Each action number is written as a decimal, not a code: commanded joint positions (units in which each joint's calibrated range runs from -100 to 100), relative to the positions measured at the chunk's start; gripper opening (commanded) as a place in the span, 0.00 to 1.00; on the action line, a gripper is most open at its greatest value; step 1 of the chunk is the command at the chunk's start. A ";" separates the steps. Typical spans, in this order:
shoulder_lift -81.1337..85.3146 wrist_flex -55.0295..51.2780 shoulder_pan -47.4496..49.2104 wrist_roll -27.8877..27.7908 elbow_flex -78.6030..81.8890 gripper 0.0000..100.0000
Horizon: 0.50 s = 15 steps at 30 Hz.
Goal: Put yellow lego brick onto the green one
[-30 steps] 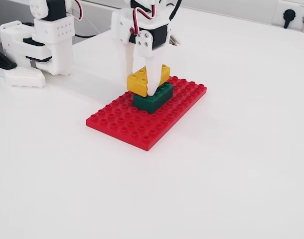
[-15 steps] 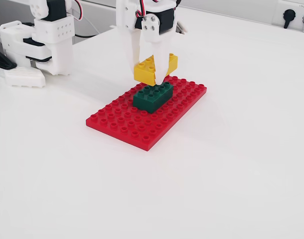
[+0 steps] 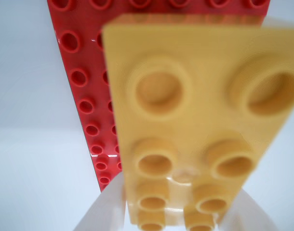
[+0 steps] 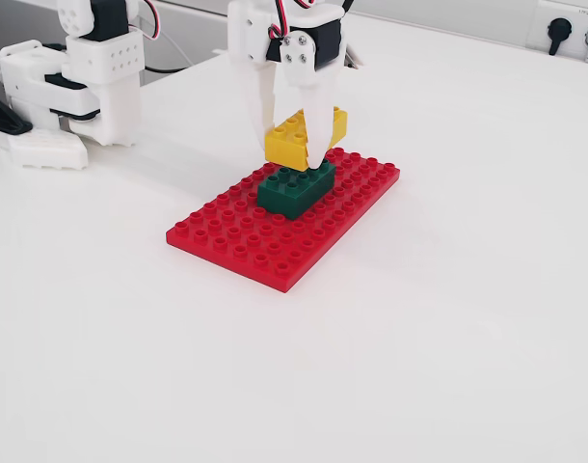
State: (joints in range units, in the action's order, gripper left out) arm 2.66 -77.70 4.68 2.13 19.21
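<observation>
My gripper (image 4: 292, 151) is shut on the yellow lego brick (image 4: 286, 136) and holds it tilted, close above the far end of the dark green brick (image 4: 294, 189). I cannot tell whether the two bricks touch. The green brick stands on the red studded baseplate (image 4: 265, 241). In the wrist view the yellow brick (image 3: 195, 120) fills most of the frame, studs facing the camera, between the white fingers (image 3: 101, 214) of my gripper (image 3: 173, 216). The baseplate (image 3: 79, 77) shows behind it on the left. The green brick is hidden in that view.
The white arm base and motor housing (image 4: 92, 68) stand at the back left of the white table, with a cable beside them. A wall socket (image 4: 562, 29) is at the back right.
</observation>
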 commanded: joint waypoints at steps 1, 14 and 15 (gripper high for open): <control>0.40 0.28 -0.19 -0.62 -0.18 0.15; 0.32 1.84 -2.77 -2.44 2.35 0.15; 0.32 1.92 -2.84 -2.44 2.35 0.15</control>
State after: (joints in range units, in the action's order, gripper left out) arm 2.66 -76.15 2.47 0.05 21.73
